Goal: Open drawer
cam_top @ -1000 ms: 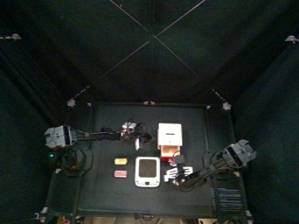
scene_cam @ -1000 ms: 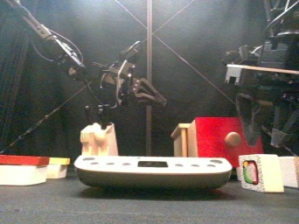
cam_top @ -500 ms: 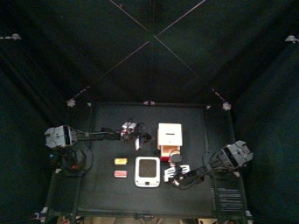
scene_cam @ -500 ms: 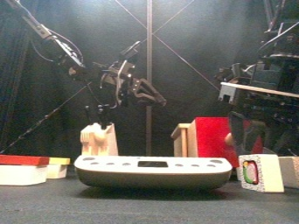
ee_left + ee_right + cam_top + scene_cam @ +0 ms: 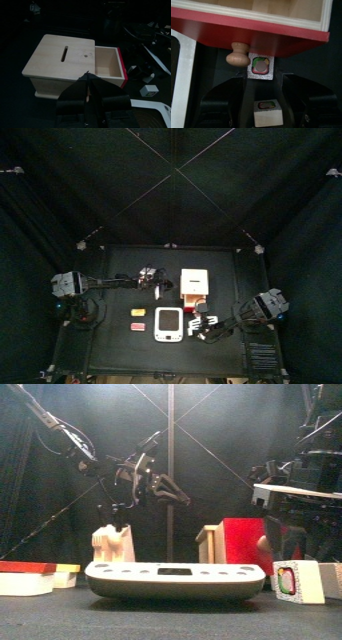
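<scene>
Red paint faces the drawer (image 5: 251,30), which already stands part way out of its light-tan box (image 5: 63,62) near the middle of the table (image 5: 120,268). In the left wrist view the drawer's pale wooden tray shows past the box's side, with the red front at its outer end. A small round wooden knob (image 5: 236,58) sticks out from that red front, which is the natural place to pull from.

The right hand (image 5: 261,87) sits just in front of the knob, low and level with it, so the arm seems placed to draw the front straight outward. Its two black sides stand apart, with nothing clamped between them; a small white block with a red and green face (image 5: 260,67) lies in the gap, just beside the knob. My reading is that no pull is under way and the drawer is not fully out.

The left hand (image 5: 90,82) hovers to the left of the box, its tips drawn together on nothing, perhaps ready to steady the box.

Outward from there, a white device (image 5: 174,580) lies at the table's front, with small red and yellow blocks (image 5: 34,576) to its left.
</scene>
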`<action>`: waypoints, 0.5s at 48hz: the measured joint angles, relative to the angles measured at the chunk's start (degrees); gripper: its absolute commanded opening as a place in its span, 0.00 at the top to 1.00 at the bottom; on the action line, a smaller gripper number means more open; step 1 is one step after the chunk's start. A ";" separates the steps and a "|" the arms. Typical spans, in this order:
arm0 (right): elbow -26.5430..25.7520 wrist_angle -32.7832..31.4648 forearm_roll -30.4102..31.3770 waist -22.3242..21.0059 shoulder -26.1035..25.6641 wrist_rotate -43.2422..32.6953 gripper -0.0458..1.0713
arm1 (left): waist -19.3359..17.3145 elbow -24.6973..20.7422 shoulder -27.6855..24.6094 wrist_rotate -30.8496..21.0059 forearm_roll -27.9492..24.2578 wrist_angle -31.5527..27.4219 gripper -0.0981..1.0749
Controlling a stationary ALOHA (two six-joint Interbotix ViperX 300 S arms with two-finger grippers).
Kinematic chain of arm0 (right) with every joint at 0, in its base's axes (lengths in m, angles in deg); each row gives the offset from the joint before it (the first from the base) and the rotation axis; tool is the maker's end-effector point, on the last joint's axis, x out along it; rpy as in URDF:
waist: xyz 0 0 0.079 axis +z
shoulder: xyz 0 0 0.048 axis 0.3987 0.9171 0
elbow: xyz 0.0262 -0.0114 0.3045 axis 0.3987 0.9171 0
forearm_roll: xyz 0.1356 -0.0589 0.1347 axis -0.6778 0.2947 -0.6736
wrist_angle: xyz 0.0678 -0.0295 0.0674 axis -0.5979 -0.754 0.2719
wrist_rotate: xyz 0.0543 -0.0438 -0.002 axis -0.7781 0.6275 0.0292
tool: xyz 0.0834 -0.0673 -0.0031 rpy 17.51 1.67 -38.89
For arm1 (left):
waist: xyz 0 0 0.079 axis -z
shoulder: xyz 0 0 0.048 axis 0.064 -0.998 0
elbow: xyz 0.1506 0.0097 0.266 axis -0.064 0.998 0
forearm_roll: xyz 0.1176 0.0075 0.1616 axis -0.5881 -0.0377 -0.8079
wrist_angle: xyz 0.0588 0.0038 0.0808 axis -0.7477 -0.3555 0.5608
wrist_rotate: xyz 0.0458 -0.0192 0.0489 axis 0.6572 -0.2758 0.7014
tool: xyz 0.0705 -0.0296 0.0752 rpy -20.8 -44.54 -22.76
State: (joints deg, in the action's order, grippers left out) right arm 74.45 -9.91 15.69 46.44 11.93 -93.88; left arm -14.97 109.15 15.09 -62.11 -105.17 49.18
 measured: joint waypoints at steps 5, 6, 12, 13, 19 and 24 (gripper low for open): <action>0.09 0.09 0.00 0.00 0.00 0.00 0.20 | 0.00 0.00 0.00 0.00 0.09 0.00 0.50; 0.18 0.09 0.00 -0.09 0.00 -0.09 0.20 | 0.00 0.00 -0.09 0.00 0.00 0.00 0.50; 0.44 0.79 -0.09 -0.35 0.18 -0.09 0.20 | -0.09 0.09 0.00 0.00 0.00 0.00 0.50; 0.53 0.97 -0.09 -0.44 0.18 -0.09 0.20 | -0.09 0.09 0.00 0.00 0.00 0.00 0.50; 1.14 2.55 -0.44 -1.14 0.53 -0.09 0.21 | -0.09 0.09 -0.09 0.00 0.09 0.00 0.50; 1.67 3.78 -0.79 -1.49 0.62 -0.18 0.22 | -0.09 0.09 -0.18 0.00 0.09 0.00 0.50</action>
State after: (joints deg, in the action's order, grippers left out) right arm 76.12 -6.13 14.89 44.94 12.54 -94.06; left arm -15.05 109.24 14.91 -62.11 -105.08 49.18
